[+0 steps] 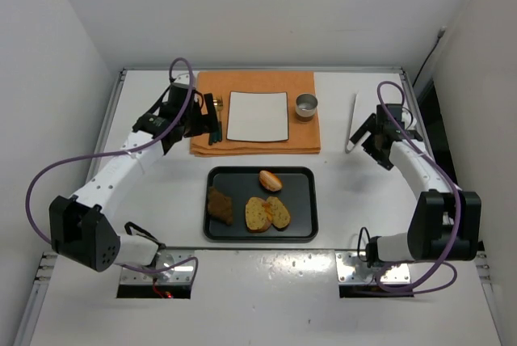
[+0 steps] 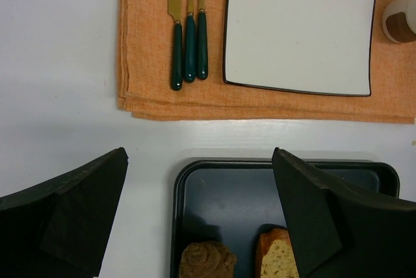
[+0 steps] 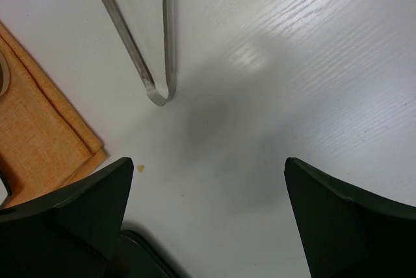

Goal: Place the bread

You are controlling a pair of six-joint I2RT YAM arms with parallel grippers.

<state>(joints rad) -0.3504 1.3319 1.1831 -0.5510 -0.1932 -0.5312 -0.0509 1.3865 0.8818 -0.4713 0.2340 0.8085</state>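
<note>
While the overhead camera takes in the whole desk (image 1: 363,192), each wrist camera supplies detail it cannot resolve.

Overhead finding: the bread lies on a black tray (image 1: 300,200) at the centre of the desk, on the side near the arm bases. A round roll (image 1: 270,180) sits at the tray's far edge, a dark lumpy roll at its left, and two toasted slices (image 1: 258,214) side by side in the middle. Beyond the tray an orange placemat (image 1: 303,136) carries a white square plate (image 1: 258,116) and a metal cup (image 1: 306,105). Tongs (image 1: 352,122) lie on bare desk to the right.

Left wrist finding: three pieces of cutlery (image 2: 188,31) with dark green handles lie side by side on the placemat, left of the plate. Overhead they are largely hidden beneath the left pincer (image 1: 212,120). The dark roll and one toasted slice appear only at this view's bottom edge, cut off.

Right wrist finding: the joined bend of the tongs, one placemat corner, and a dark corner at the lower edge, probably the tray.

Pose: the left arm bows out to the left, then reaches forward and inward. Its pincer hangs over the placemat's left edge, fingers (image 2: 71,219) spread wide. The right arm rises from its base and angles forward. The right pincer (image 1: 365,137) hangs over bare desk just beside the tongs' near end, fingers (image 3: 344,226) likewise spread wide. Both are well apart from the bread.
</note>
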